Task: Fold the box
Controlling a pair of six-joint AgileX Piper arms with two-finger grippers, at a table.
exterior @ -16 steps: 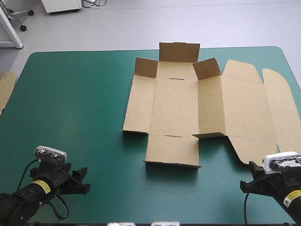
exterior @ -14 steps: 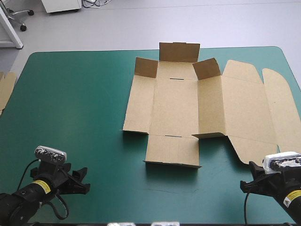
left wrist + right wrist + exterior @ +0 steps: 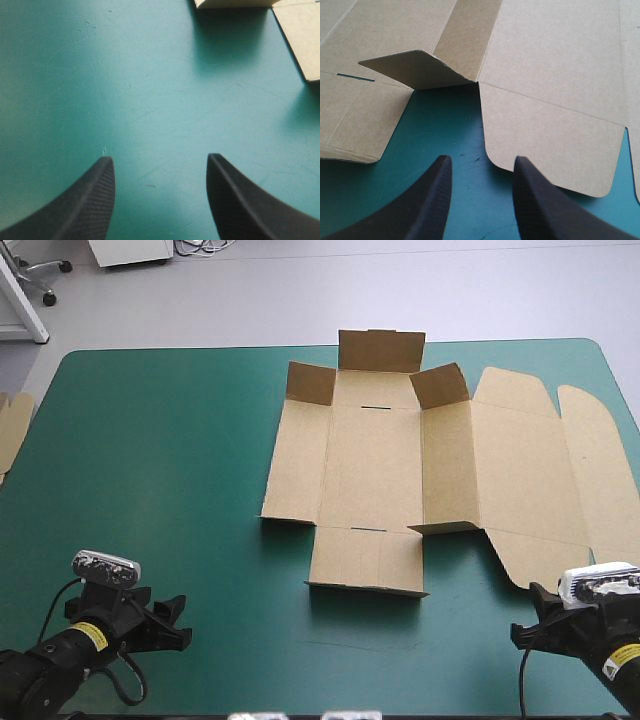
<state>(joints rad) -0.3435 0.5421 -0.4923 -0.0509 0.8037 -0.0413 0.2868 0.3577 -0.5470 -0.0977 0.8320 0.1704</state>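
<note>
The brown box (image 3: 400, 465) lies mostly flat on the teal-green table, right of centre. Its far flaps stand raised; the lid panel (image 3: 540, 480) stretches flat toward the right edge. My left gripper (image 3: 170, 625) rests at the near left corner, open, with only bare cover between its fingers (image 3: 159, 165). A corner of the box (image 3: 300, 35) shows far ahead of it. My right gripper (image 3: 528, 625) sits at the near right, open (image 3: 482, 167), just short of the lid's rounded near flap (image 3: 550, 145). A small raised flap (image 3: 415, 70) shows ahead of it.
More brown board (image 3: 12, 430) pokes in at the table's left edge. The left half of the teal-green cover (image 3: 150, 460) is bare. The box's near flap (image 3: 365, 560) lies flat toward the front edge.
</note>
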